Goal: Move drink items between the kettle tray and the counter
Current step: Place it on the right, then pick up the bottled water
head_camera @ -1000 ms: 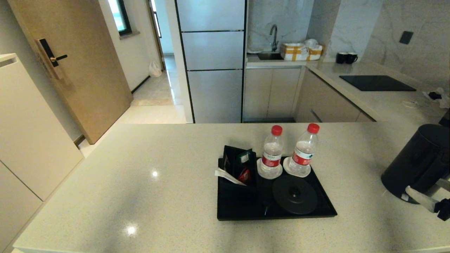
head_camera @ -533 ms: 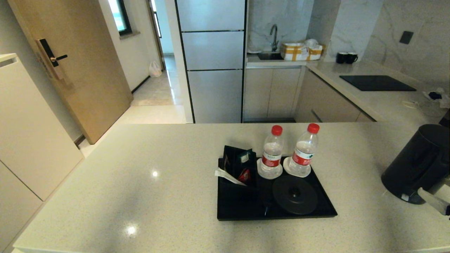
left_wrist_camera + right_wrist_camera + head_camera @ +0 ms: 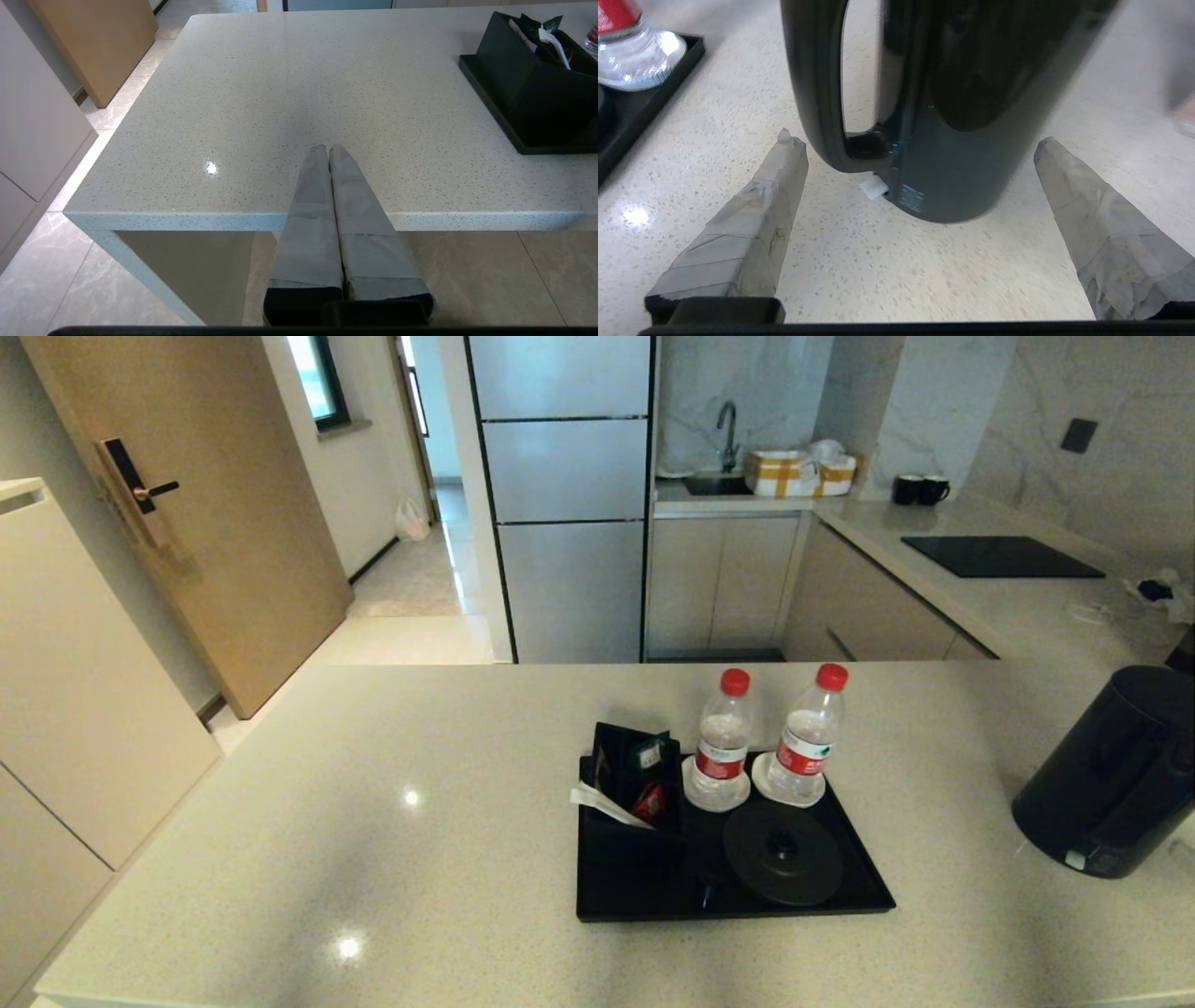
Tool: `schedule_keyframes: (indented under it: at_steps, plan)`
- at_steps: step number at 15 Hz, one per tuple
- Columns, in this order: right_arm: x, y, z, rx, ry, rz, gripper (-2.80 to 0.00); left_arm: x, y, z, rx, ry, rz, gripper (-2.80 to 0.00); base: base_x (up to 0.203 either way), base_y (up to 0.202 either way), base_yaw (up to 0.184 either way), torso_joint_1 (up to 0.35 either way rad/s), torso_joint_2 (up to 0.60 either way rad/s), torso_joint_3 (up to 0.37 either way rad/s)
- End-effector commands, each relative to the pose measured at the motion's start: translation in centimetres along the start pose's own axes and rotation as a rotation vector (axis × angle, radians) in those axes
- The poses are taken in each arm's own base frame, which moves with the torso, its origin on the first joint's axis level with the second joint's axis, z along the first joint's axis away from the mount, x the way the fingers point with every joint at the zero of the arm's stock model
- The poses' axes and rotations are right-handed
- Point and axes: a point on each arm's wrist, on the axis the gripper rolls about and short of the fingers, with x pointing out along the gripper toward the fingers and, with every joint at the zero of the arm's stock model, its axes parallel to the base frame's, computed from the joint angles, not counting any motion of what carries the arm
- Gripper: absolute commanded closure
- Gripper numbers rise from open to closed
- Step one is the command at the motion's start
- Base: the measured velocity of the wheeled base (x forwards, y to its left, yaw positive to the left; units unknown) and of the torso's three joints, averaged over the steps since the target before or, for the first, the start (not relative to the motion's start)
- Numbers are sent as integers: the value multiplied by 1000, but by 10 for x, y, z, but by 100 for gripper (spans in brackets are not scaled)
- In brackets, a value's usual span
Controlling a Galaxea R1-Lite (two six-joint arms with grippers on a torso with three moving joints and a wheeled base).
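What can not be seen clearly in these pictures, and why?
- Kettle: head view, right side cut off by the picture edge; right wrist view, top cut off and blurred.
- Bottle in the right wrist view: only its lower part, cut by the corner.
- Sachets in the sachet box: print too small to read.
- Right hand: outside the head view.

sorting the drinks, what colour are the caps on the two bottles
Red on both water bottles, standing on the tray; clearest in the head view.
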Motion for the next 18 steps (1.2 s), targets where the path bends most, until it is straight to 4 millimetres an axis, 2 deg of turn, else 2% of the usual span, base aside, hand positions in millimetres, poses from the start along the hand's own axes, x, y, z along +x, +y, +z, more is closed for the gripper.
schedule_keyframes:
  at_steps: [1,7,11,14,16,18]
  plan:
    - [-9,4,12,-25,-16,-17,-280,0,0,0,0,0,0,0,0,0,0,0,0,0]
    - [-45,37,51,-54,-59,-60,-280,0,0,0,0,0,0,0,0,0,0,0,0,0]
    - [-67,66,95,-86,-149,-78,-280,0,0,0,0,0,0,0,0,0,0,0,0,0]
    - [-79,87,122,-97,-186,-51,-280,0,0,0,0,0,1,0,0,0,0,0,0,0]
    - [-85,99,136,-22,-165,-23,-280,0,0,0,0,0,1,0,0,0,0,0,0,0]
    - [-88,107,153,166,-87,27,-280,0,0,0,0,0,1,0,0,0,0,0,0,0]
